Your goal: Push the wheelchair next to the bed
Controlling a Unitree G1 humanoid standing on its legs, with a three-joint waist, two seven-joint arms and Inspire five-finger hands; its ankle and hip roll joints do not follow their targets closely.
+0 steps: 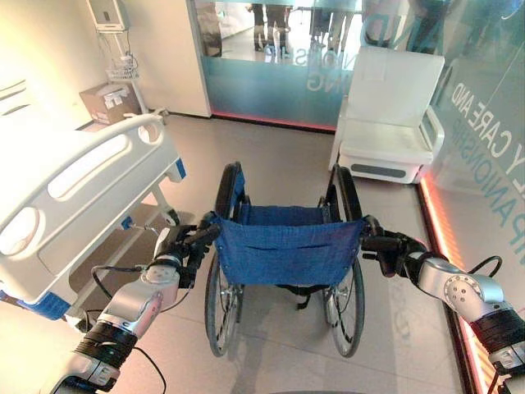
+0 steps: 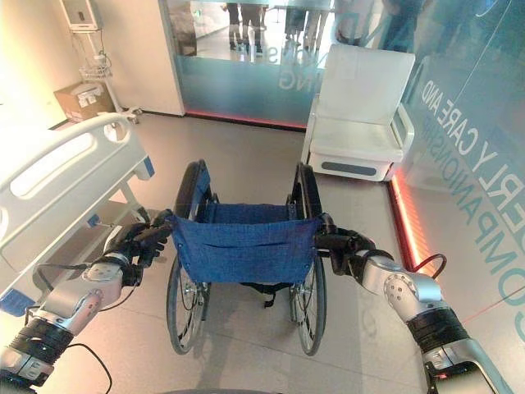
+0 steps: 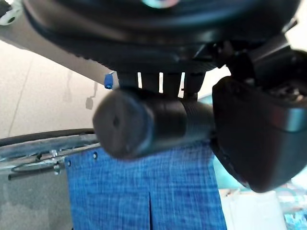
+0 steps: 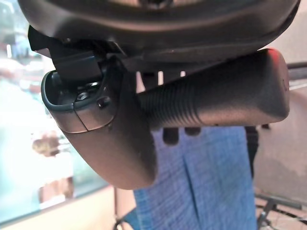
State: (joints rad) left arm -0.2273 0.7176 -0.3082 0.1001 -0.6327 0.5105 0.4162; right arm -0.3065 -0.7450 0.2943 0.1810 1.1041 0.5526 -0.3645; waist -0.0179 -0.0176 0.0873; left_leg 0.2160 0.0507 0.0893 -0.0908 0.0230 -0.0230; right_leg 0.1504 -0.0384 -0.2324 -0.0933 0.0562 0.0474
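A: Wheelchair [image 1: 283, 250] sits in the middle of the floor, its blue fabric backrest [image 1: 285, 249] facing the camera and its big wheels at 5 and 7 o'clock below the seat.

B: And the hands?

A: The left hand [image 1: 187, 246] is at 9 o'clock from the backrest, fingers curled round the left push handle [image 3: 144, 123]. The left wrist view shows that dark ribbed grip running under the fingers, blue cloth just past it.

B: The other side?

A: The right hand [image 1: 394, 250] is at 3 o'clock from the backrest, wrapped round the right push handle [image 4: 216, 93]. In the right wrist view the ribbed grip lies across the palm, the thumb bulking beside it.

B: Where is the bed?

A: The bed [image 1: 78, 193] lies at 9 to 10 o'clock from the chair, white with a pale side rail and blue corner pieces. Its foot end is near the chair's left wheel, but a strip of floor shows between them, so they stand apart.

B: Anything else around?

A: A white armchair [image 1: 394, 115] stands at 1 o'clock, well apart, against the glass wall [image 1: 271, 74]. A cardboard box [image 1: 109, 101] sits on the floor at 11 o'clock, past the head of the bed. People's legs show beyond the glass at 12 o'clock.
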